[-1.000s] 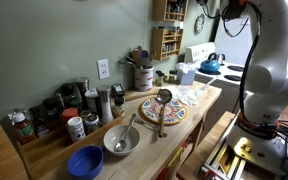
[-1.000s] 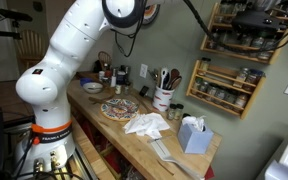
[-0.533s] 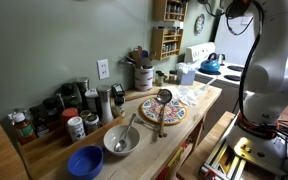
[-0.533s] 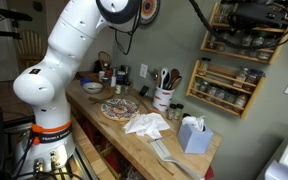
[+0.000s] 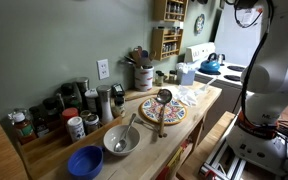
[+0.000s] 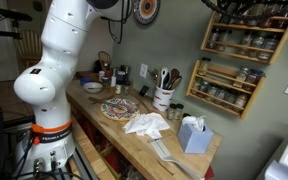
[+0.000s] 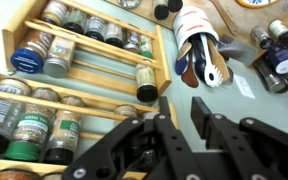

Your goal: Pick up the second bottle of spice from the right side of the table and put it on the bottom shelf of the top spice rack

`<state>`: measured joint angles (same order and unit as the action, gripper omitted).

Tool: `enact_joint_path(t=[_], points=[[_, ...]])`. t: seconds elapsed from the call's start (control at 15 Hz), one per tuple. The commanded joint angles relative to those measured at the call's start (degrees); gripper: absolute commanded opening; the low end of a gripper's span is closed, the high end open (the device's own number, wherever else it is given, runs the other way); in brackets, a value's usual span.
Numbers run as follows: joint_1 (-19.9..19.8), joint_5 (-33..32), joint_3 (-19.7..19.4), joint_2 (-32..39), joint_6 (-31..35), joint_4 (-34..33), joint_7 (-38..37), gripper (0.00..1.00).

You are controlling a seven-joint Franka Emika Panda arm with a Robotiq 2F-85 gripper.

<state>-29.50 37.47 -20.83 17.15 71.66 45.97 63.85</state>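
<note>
While the arm is stretching high up the wall, the gripper (image 7: 181,106) is hovering over the racks in the wrist view — dark jaws spread apart, nothing between them. Below it the top spice rack (image 6: 207,38), open light wood, is showing rows of round glass jars (image 7: 29,130) with printed labels, standing side by side behind thin rails. Its bottom shelf (image 6: 244,57) is carrying jars too, but which one is the spice bottle I cannot tell. Under that, the taller rack (image 5: 167,42) is packed with clear glass jars.

Down on the long butcher-block bench (image 5: 149,140), a white cylindrical crock (image 7: 199,45) is holding wooden spoons and spatulas, upright near the wall. In an exterior view a glossy blue bowl (image 5: 85,161) is sitting near the bench's end, and just beside it a pale bowl (image 5: 121,140) is holding a metal spoon. A round patterned plate (image 5: 162,110) is bearing a long-handled ladle across it. A blue tissue box (image 6: 194,135) is pushing up a white tissue — a crumpled white cloth (image 6: 147,124) is lying near it.
</note>
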Motion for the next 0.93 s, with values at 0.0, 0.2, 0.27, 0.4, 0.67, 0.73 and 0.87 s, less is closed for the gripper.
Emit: enact_joint_path(t=[0.0,0.2,0.27,0.4,0.67,0.73,0.87], points=[[6.10,-14.37,-1.73,-6.19,0.47,3.72,-0.72,0.62],[11.38,-28.40,-1.18,-10.73,0.25,7.12,-4.29,0.85],[12.99,-32.89,-0.65,-12.02,-0.05,8.53,-5.85,0.93],[15.98,-40.49,0.82,-14.64,-2.35,12.21,-9.73,1.00],[19.14,-42.48,3.83,-19.41,-9.38,22.23,-11.34,1.00],[19.38,-41.91,4.29,-20.43,-11.04,24.91,-11.30,1.00],[19.62,-41.44,4.95,-22.71,-11.39,30.10,-13.06,0.99]])
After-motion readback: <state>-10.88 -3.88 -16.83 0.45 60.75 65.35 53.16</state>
